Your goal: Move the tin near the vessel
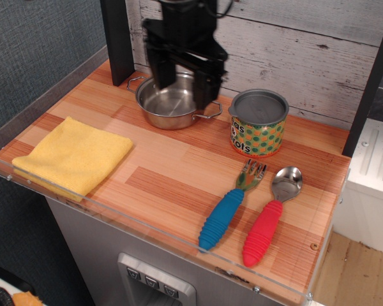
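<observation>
The tin (pixel 258 124), a short can with a grey lid and a yellow-orange label with green dots, stands upright on the wooden table just right of the vessel (pixel 173 102), a shallow shiny steel pot with wire loop handles. A small gap separates them. My gripper (pixel 184 81) hangs above the vessel, up and to the left of the tin. It is open and empty, its two black fingers apart, and it partly hides the pot's far rim.
A folded yellow cloth (pixel 73 156) lies at the left front. A blue-handled fork (pixel 226 210) and a red-handled spoon (pixel 268 220) lie at the right front. A clear acrylic rim (pixel 147 223) edges the table. Black posts stand at the back left and right.
</observation>
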You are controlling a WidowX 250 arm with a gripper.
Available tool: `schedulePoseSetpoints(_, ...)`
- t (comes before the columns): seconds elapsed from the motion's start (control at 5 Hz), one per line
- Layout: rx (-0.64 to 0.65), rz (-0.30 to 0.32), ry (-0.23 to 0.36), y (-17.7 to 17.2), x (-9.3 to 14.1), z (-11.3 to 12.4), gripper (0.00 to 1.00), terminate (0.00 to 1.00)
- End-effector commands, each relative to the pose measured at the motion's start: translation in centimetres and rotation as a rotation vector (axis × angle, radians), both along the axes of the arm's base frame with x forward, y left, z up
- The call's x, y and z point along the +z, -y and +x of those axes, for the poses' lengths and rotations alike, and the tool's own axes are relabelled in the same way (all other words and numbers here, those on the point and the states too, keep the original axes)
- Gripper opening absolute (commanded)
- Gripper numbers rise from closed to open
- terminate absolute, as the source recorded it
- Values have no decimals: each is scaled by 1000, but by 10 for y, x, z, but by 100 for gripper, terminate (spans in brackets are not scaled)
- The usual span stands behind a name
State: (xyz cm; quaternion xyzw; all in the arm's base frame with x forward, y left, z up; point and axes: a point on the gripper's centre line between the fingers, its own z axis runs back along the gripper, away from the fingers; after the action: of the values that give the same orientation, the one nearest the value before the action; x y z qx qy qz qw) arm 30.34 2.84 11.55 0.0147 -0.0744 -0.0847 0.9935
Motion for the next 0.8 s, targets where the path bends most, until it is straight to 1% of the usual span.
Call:
schedulePoseSetpoints(0.0, 98, -31, 65, 9, 23, -35, 100, 0)
schedulePoseSetpoints(0.2, 128, -61, 68, 20, 22, -50, 100, 0)
schedulePoseSetpoints(0.4, 76, -55, 42, 32, 20, -58, 100, 0)
schedulePoseSetpoints(0.6, 57, -78, -2, 45, 17, -68, 100, 0)
